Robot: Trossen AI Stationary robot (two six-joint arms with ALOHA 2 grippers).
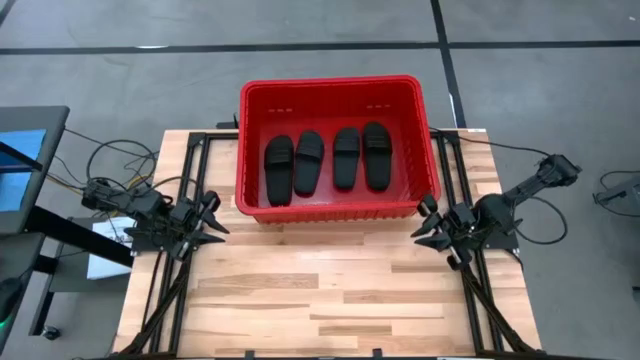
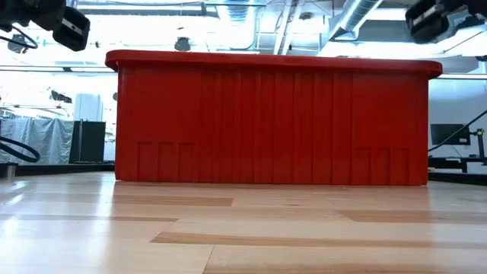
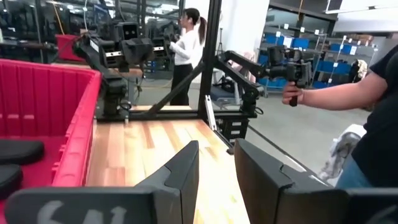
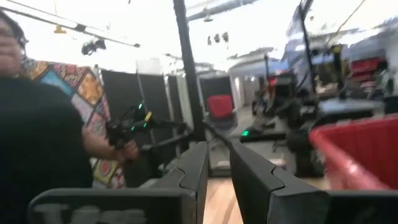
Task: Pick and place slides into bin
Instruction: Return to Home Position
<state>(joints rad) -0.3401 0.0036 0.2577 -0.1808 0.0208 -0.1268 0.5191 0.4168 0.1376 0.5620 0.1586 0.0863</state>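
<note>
High view shows four matte black slides (image 1: 309, 162) inside slatted bin (image 1: 330, 84).

I see my pale plank worktop (image 1: 330, 290) carrying the red bin (image 1: 330, 212) at the middle of its far edge, with black rails (image 1: 168, 300) along both side edges.

The table (image 1: 330, 290) is made of light wooden planks. It stands on a grey floor (image 1: 150, 70) that is crossed by dark lines (image 1: 300, 46). Thin cables (image 1: 110, 160) lie at its left edge, near a dark desk (image 1: 45, 125). In the room beyond, a person in a white top (image 3: 186, 46) stands, and shelves with blue boxes (image 3: 336, 59) are farther back. A person in black (image 3: 379, 124) is close to the table. Silver ducts (image 2: 358, 19) run under the ceiling. A patterned cloth (image 4: 81, 87) hangs behind.
</note>
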